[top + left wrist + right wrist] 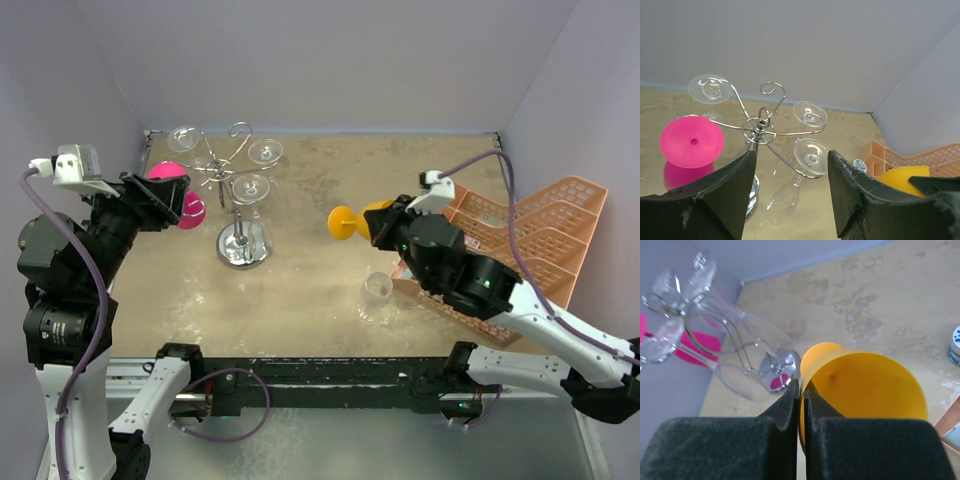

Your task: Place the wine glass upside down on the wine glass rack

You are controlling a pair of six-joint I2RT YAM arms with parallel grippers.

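The chrome wine glass rack [240,195] [760,131] [775,367] stands at the back left of the table. A pink wine glass [170,172] [691,141] hangs upside down from its left arm. Three clear glasses [251,187] [811,156] hang from other arms. My left gripper [170,200] [790,200] is open just beside the pink glass, and nothing is between its fingers. My right gripper [385,225] [801,390] is shut on the rim of a yellow wine glass [348,221] [865,390]. It holds that glass on its side above the table, right of the rack, with the foot pointing at the rack.
A peach plastic crate [530,235] [920,155] fills the right side under my right arm. A small clear cup [377,288] stands on the table to the left of the crate. A small blue-patterned round thing [860,165] [955,345] lies by the crate. Grey walls close in at left, back and right.
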